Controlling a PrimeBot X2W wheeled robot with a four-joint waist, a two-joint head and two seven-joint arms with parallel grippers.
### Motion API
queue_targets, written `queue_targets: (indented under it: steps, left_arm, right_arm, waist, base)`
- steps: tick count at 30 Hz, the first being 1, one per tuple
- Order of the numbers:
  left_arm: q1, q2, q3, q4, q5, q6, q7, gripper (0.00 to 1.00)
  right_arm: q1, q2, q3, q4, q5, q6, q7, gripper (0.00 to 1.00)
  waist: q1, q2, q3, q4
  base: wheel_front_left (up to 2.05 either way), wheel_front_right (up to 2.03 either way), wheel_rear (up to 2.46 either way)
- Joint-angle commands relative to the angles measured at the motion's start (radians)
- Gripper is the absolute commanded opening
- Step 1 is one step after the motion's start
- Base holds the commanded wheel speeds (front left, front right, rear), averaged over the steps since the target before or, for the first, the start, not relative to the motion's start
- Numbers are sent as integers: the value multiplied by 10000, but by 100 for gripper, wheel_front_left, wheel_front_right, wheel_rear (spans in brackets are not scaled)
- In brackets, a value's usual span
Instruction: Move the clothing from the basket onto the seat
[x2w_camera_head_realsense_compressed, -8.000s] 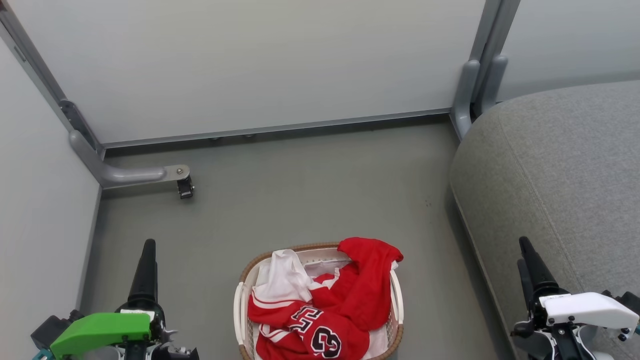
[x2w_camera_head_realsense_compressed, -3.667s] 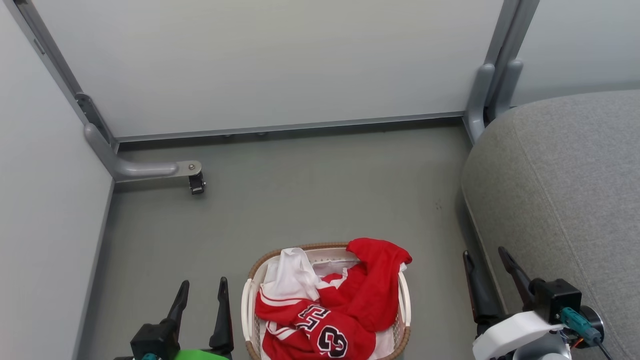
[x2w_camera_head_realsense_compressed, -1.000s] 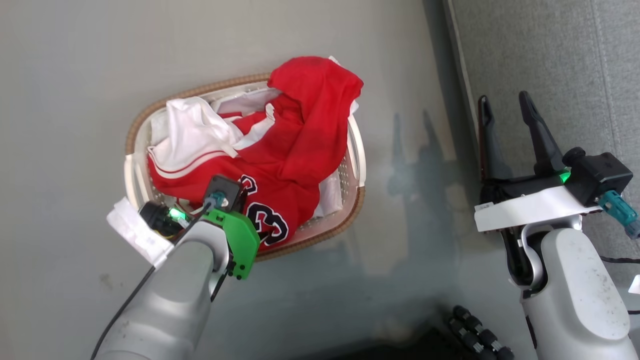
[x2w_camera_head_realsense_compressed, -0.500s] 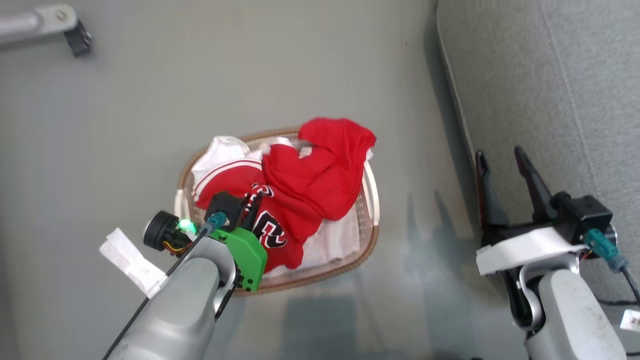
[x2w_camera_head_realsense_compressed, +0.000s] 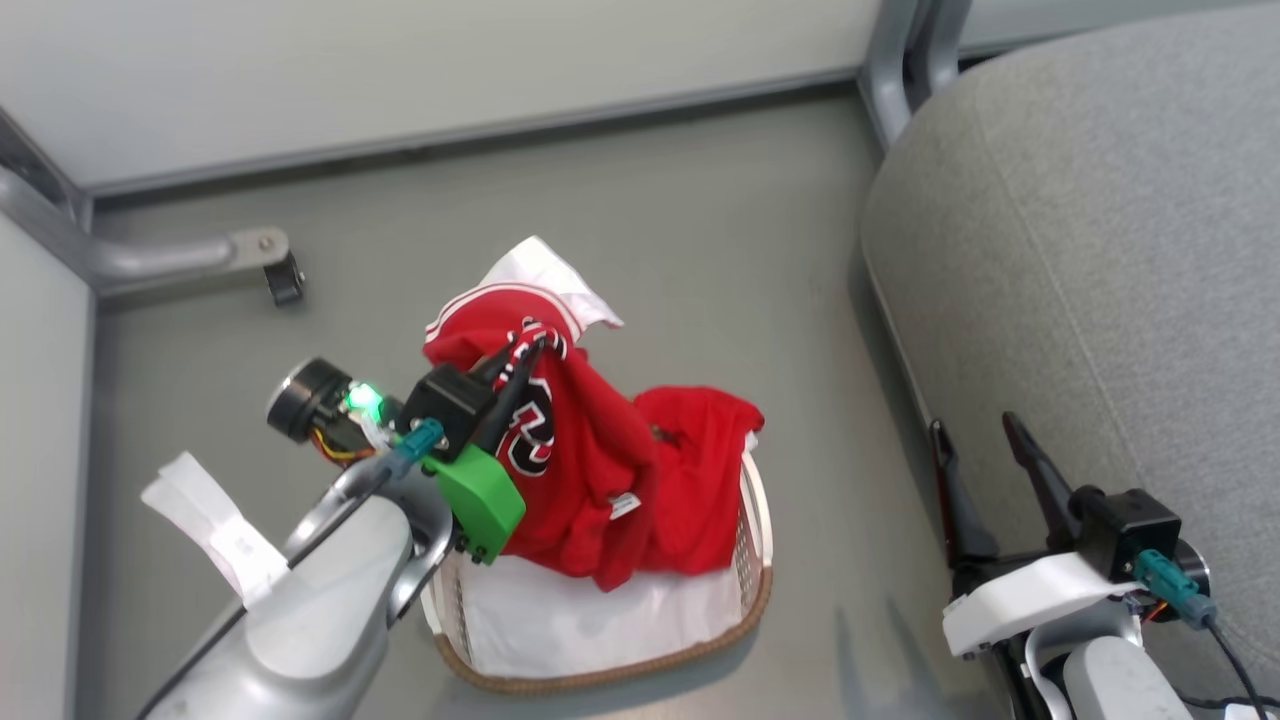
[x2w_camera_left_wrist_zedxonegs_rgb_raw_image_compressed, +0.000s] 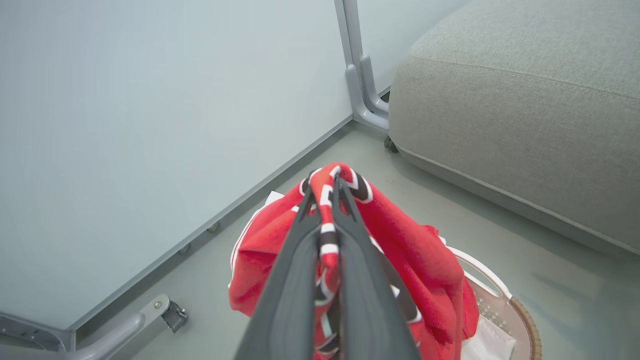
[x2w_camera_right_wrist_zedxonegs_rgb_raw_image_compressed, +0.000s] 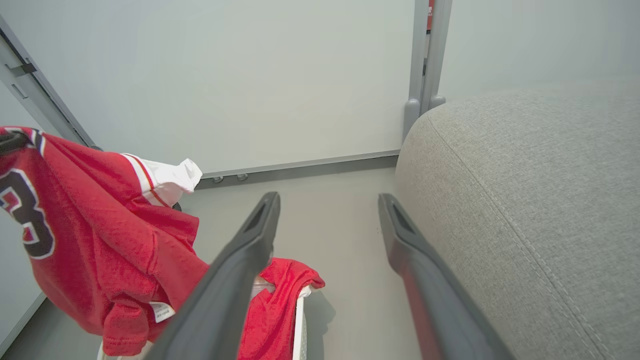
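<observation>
Since half a second ago the jersey (x2w_camera_head_realsense_compressed: 575, 450) has risen out of the basket (x2w_camera_head_realsense_compressed: 620, 675), lifted by the left gripper (x2w_camera_head_realsense_compressed: 530, 345), which sat low among the cloth then. The left arm reaches up over the basket's left rim, and its fingers (x2w_camera_left_wrist_zedxonegs_rgb_raw_image_compressed: 300, 240) are pinched tight on a fold of the black-and-white trim, the jersey hanging from them with its lower edge draped back into the basket. The plain red piece (x2w_camera_head_realsense_compressed: 710, 430) lies over the basket's far right rim, touching the hanging jersey. A white sheet (x2w_camera_head_realsense_compressed: 600, 615) covers the near part of the basket's inside. The right gripper (x2w_camera_head_realsense_compressed: 975, 430) hovers to the right of the basket, fingers spread wide and holding nothing, just beside the edge of the seat (x2w_camera_head_realsense_compressed: 1100, 250). The seat stands right of the basket, apart from it across bare floor (x2w_camera_head_realsense_compressed: 650, 220). A metal foot (x2w_camera_head_realsense_compressed: 285, 280) with a caster juts out left of and beyond the basket
</observation>
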Motion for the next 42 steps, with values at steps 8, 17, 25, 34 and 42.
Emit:
queue_targets:
  steps: [8, 17, 25, 34, 42]
  left_arm:
    - [-923, 808, -75, -2078, -270, -6, 1503, 0]
    - [-1866, 666, 76, -2772, -635, -7, 2248, 0]
    - [-2305, 212, -126, -2825, -671, -2, 2247, 0]
    - [-2205, -107, -852, -3183, -683, -3, 2195, 0]
    - [-1956, -221, -1221, -3692, -784, -4, 2170, 0]
  right_arm:
    - [206, -38, 587, -250, 31, -3, -23, 100]
    - [-738, -43, 1961, -565, -189, -3, -21, 100]
    - [-2099, -41, 3051, 54, -401, -3, -21, 100]
    - [-3293, -38, 3708, 1397, -903, -3, -21, 100]
    - [-3731, -41, 4587, 2871, -478, -3, -21, 88]
  waist:
    - [0, 0, -1685, 13]
    - [0, 0, -1788, -22]
    - [0, 0, -1858, 131]
    - [0, 0, -1939, 460]
    - [0, 0, -2020, 638]
  base:
    - [0, 0, 0]
    - [0, 0, 0]
    - [0, 0, 0]
    - [0, 0, 0]
    - [0, 0, 0]
